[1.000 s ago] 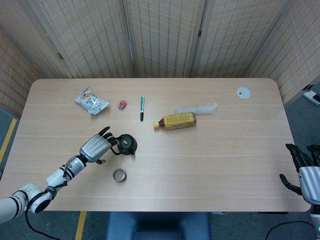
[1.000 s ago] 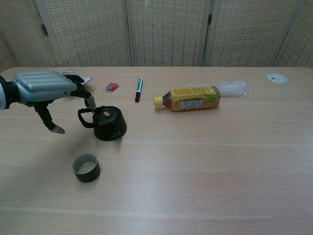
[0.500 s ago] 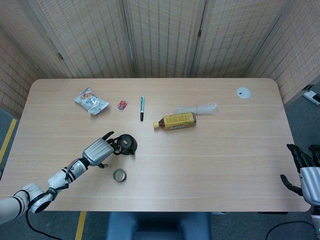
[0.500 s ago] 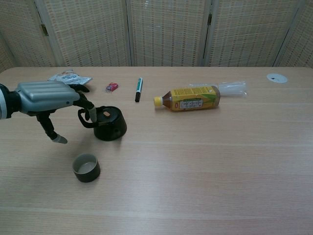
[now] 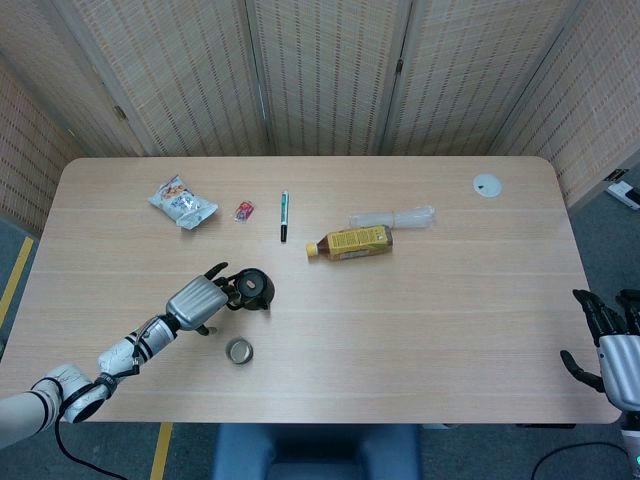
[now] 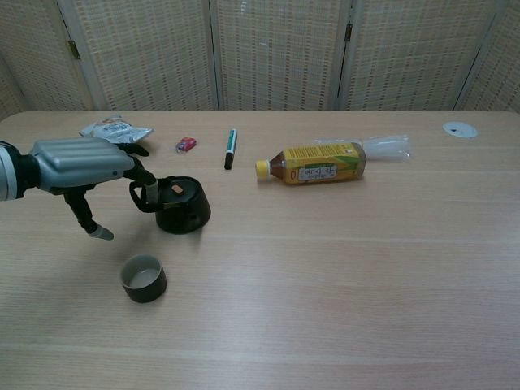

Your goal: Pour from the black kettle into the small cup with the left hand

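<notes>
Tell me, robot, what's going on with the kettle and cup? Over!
Left hand at kettle handle, fingers through it, not lifted. Right hand idle, open. Small cup upright nearby. Nothing between them.

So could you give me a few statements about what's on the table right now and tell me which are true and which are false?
1. The kettle stands upright on the table. True.
2. The cup is lying on its side. False: it stands upright, mouth up.
3. The left hand is at the kettle's handle. True.
4. The bottle stands upright. False: it lies on its side.
5. The pen lies farther back on the table than the kettle. True.
6. The right hand holds the cup. False: it is off at the table's far right edge, holding nothing.
</notes>
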{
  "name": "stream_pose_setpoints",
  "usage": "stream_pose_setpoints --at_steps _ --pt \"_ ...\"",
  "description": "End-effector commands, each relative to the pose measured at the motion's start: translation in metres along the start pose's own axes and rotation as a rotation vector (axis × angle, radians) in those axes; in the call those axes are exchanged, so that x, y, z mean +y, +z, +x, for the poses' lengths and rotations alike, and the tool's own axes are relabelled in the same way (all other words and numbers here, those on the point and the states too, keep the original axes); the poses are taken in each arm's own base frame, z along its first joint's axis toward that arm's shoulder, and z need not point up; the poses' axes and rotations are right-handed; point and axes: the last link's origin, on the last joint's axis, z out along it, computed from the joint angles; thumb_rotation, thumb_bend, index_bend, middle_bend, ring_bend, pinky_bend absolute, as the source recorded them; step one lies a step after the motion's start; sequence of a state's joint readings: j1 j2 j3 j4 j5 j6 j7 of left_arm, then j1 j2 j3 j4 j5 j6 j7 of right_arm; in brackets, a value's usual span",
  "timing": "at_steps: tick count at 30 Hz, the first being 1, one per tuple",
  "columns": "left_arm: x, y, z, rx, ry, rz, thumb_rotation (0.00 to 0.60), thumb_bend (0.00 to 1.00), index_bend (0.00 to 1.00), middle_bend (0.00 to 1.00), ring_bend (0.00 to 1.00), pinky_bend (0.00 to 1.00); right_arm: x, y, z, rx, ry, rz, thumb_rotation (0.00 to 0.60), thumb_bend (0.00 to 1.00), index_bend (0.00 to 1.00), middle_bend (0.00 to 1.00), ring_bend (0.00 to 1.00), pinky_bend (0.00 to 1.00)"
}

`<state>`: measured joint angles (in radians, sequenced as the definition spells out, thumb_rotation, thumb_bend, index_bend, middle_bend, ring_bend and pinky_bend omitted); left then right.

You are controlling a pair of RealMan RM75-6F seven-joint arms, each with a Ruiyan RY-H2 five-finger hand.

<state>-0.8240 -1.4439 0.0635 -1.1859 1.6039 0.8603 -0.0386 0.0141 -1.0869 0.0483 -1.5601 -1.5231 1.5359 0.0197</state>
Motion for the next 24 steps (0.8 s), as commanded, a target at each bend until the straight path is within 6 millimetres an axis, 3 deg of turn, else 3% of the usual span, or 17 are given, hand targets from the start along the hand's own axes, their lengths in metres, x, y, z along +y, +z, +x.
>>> stream_pose_setpoints --at_steps 1,24 --pt "0.001 0.002 -0.002 -0.004 -0.004 -0.003 0.600 0.21 0.39 0.41 0.31 0.00 0.000 0.000 0.000 -0.001 0.001 0.000 0.600 0.31 0.07 0.16 0.24 0.08" --pt "0.001 0.006 -0.021 -0.041 0.003 -0.013 0.600 0.21 0.46 0.48 0.36 0.00 0.001 0.001 -0.002 -0.001 0.000 -0.011 0.600 0.31 0.07 0.16 0.25 0.08"
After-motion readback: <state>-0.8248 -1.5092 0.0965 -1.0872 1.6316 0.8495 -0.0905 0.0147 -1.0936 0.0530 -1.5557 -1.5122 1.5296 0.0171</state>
